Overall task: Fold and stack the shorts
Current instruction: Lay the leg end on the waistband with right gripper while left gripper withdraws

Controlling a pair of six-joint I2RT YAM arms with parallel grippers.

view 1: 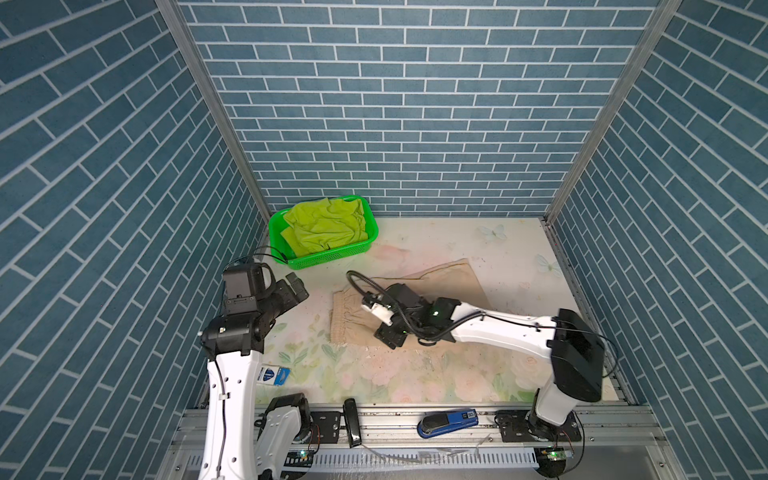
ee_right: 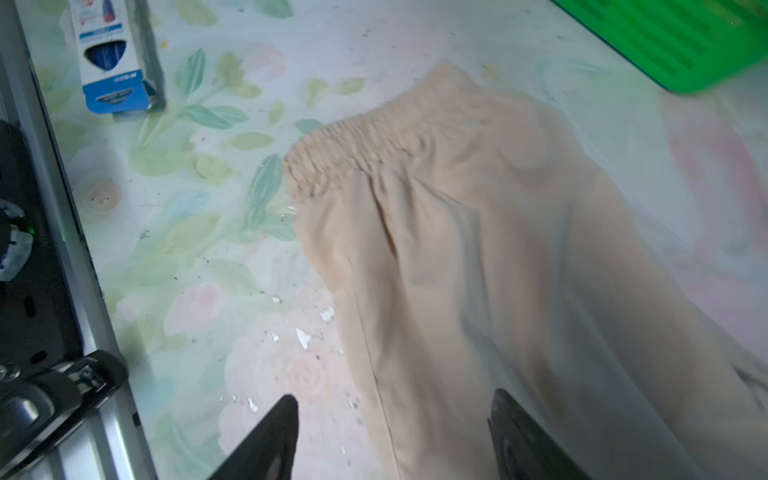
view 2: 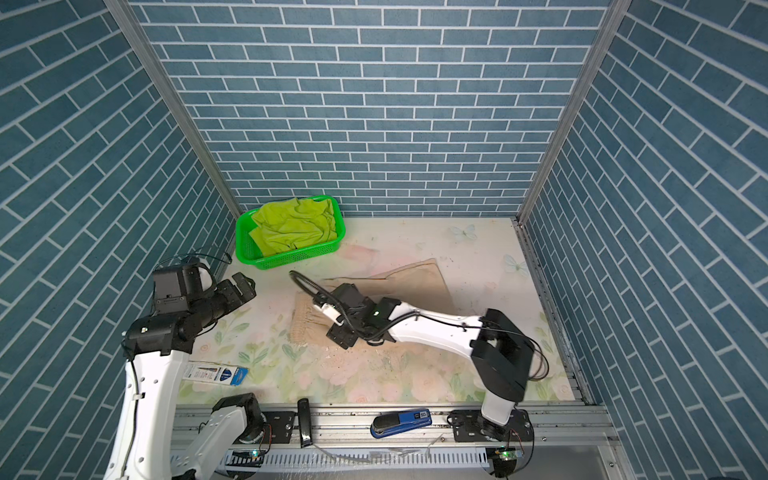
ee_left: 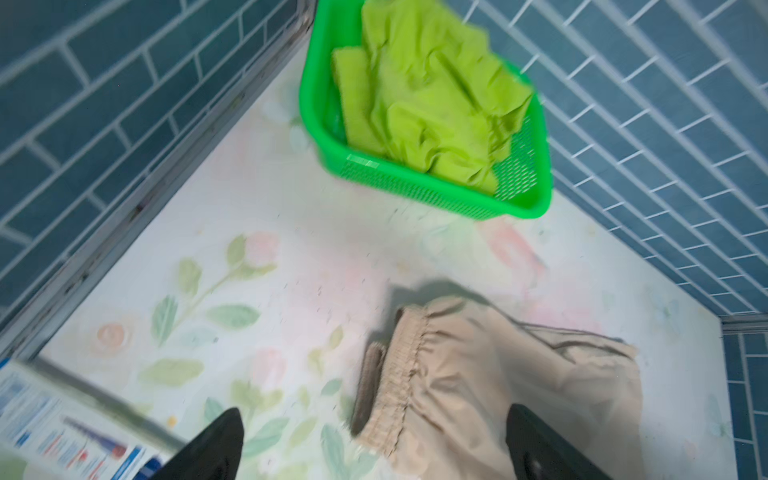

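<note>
The beige shorts (view 1: 451, 286) (view 2: 415, 282) lie flat on the floral table, elastic waistband (ee_right: 361, 137) toward the left. My right gripper (view 1: 390, 337) (view 2: 343, 336) (ee_right: 395, 397) hovers open over their near edge. One finger is above the cloth and the other above bare table, with nothing held. The lime green shorts (view 1: 324, 226) (view 2: 295, 226) (ee_left: 432, 95) sit crumpled in the basket. My left gripper (view 1: 297, 286) (view 2: 243, 284) (ee_left: 374, 415) is open and empty. It stands left of the beige shorts (ee_left: 498, 374), raised and pointing toward them.
The green perforated basket (view 1: 332, 257) (view 2: 291, 258) (ee_left: 415, 191) stands at the back left corner. A blue and white box (view 1: 272, 376) (view 2: 216, 372) (ee_right: 116, 54) lies at the front left. A blue stapler (view 1: 446, 422) and a black object (view 1: 352, 422) rest on the front rail.
</note>
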